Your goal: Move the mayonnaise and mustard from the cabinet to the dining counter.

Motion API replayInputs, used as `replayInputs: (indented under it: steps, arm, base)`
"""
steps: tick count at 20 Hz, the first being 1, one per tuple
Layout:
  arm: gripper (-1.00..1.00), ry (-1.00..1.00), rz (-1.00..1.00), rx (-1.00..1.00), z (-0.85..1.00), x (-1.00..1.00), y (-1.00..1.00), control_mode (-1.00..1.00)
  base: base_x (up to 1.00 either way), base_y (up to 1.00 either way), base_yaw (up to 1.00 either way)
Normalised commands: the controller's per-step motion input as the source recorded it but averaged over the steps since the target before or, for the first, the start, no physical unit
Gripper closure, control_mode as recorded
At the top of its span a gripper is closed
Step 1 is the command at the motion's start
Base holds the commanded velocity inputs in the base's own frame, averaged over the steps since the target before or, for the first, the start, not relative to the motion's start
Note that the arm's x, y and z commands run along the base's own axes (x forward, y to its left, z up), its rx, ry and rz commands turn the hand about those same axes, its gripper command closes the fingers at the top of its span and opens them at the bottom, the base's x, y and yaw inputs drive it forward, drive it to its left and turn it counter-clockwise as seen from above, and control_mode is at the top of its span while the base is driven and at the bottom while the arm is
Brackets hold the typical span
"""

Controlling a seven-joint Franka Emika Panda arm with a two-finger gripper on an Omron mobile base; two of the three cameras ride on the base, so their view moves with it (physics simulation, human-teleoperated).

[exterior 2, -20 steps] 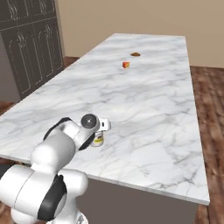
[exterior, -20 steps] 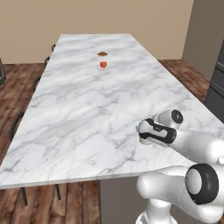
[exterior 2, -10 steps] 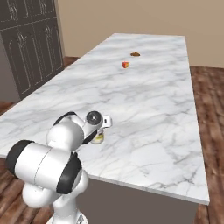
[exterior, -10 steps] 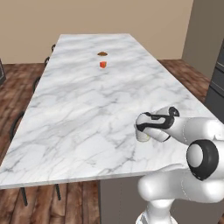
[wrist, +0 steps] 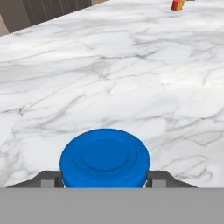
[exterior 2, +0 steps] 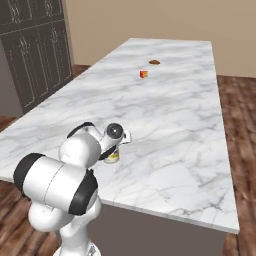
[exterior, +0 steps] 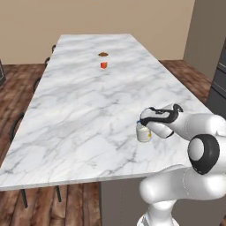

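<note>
the gripper (exterior: 144, 124) hangs low over the near end of the dining counter (exterior: 84, 101), close to its edge nearest the robot, and the mayonnaise (exterior: 143, 132) stands upright on the marble right under it. in the hand view the round blue lid of the mayonnaise (wrist: 105, 158) sits squarely between the two dark finger tips (wrist: 48, 179), one at each side of the lid and close against it; whether the pads actually press on the jar i cannot tell, since the contact line is hidden at the bottom of that view. the fingers stand wide apart, spread about as far as the lid is broad, so they are either parted around the jar or clasping it across its width, and the pictures do not settle which. in the right base view the gripper (exterior 2: 120, 142) covers the top of the jar, and the creamy body of the mayonnaise (exterior 2: 113, 156) shows just below it, resting on the slab. beyond the fingers, far up the counter and well apart from the jar, a small red thing (exterior: 103, 65) sits on the marble, and a little further on lies a flat brown thing (exterior: 103, 54); both are too small to name. in the hand view the red thing (wrist: 177, 5) shows at the far end of the marble, ahead of the finger tips. off to the side of the counter, in the right base view, stand dark panelled cupboards (exterior 2: 35, 50) against the wall, well apart from the hand.
</note>
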Motion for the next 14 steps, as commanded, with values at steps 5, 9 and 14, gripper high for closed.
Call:
replayInputs:
  steps: [5, 9, 14]
  arm:
    - [-1.00, 0.00, 0.02, 0.00, -0.29, -0.19, 0.03, -1.00]
    - [-1.00, 0.00, 0.01, 0.00, -0.04, -0.26, 0.00, -1.00]
    - [-1.00, 0.00, 0.00, 0.00, 0.18, -0.17, 0.00, -1.00]
  base:
    - [0.00, 0.00, 0.00]
    - [0.00, 0.00, 0.00]
    - [0.00, 0.00, 0.00]
